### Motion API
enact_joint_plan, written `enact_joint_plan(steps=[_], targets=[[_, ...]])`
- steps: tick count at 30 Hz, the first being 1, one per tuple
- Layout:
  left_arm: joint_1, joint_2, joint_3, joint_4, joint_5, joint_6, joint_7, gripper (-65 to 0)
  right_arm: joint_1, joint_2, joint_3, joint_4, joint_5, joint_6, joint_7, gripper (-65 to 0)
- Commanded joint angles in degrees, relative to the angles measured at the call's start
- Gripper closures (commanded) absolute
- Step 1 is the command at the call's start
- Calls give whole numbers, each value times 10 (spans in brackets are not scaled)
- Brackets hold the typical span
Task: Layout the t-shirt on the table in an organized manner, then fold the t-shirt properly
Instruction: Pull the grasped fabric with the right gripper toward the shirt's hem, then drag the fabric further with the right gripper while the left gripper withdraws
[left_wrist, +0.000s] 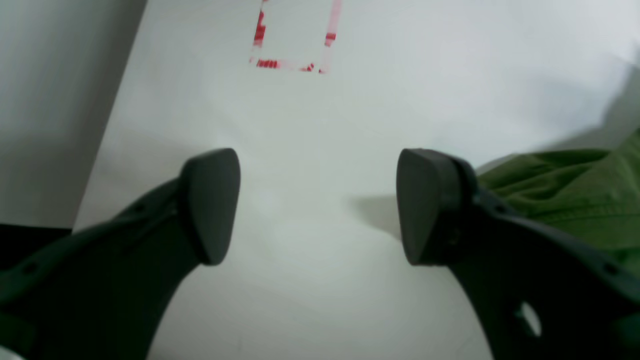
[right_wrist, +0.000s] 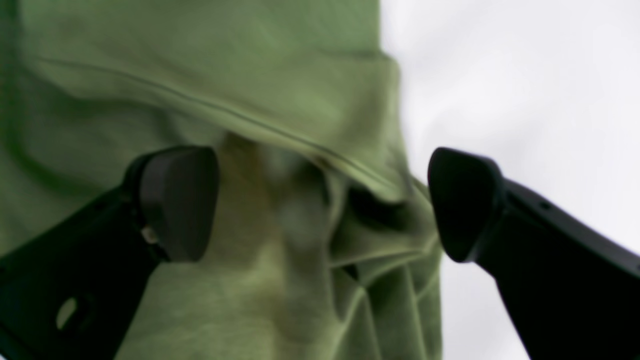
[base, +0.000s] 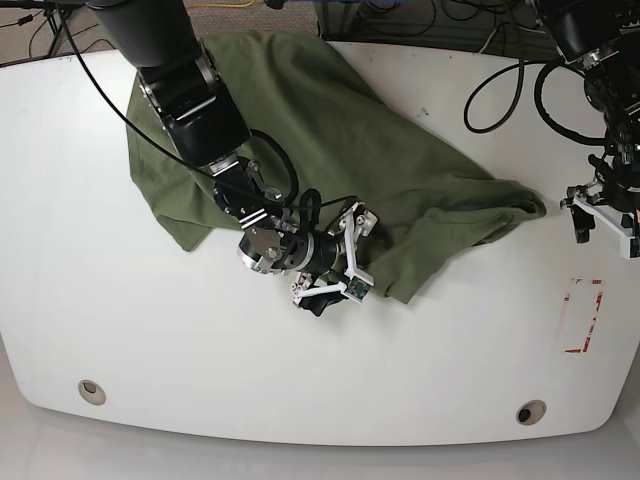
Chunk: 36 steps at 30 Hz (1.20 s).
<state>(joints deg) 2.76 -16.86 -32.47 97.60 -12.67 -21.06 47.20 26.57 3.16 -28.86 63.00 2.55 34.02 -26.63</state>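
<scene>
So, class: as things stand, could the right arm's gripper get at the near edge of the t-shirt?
Probably yes. The right gripper is open, its jaws straddling a fold at the t-shirt edge, with nothing between them.

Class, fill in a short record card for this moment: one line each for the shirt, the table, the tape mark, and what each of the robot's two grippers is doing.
shirt: olive-green t-shirt, rumpled and spread unevenly, not yet folded
table: white table, two round holes near the front edge
tape mark: red-and-white tape rectangle, on bare table, apart from the shirt
right gripper: right gripper, jaws open, straddling the shirt's bunched edge, nothing clamped
left gripper: left gripper, jaws open over bare table beside the shirt's tip, holding nothing
</scene>
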Motion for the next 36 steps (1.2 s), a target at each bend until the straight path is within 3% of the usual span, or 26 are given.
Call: enact_joint_plan(steps=[1,11,22,31,34,36], targets=[[-7,-11,-3,10,-5,2,-13,-453,20,-12,-1,9,6,-2,18,-642],[-7,-6,-3,10,-5,2,-13,-453,36,-21,-38,6,6,-6,29,-640],[-7,-4,-3,10,-5,2,-13,-453,36,-29,-38,-12,5,-6,50,-457],[-7,-4,-3,10,-5,2,-13,-453,42,-39,-38,-52,-8,-6,66,-438],[-7,-4,-3,10,-5,2,-13,-453,42,-41,-38,-63,-36,-6,76,-360],[-7,-4,-3,10,-5,2,-13,-453,42,-48,-37,-64,-58,-6,81,-260]])
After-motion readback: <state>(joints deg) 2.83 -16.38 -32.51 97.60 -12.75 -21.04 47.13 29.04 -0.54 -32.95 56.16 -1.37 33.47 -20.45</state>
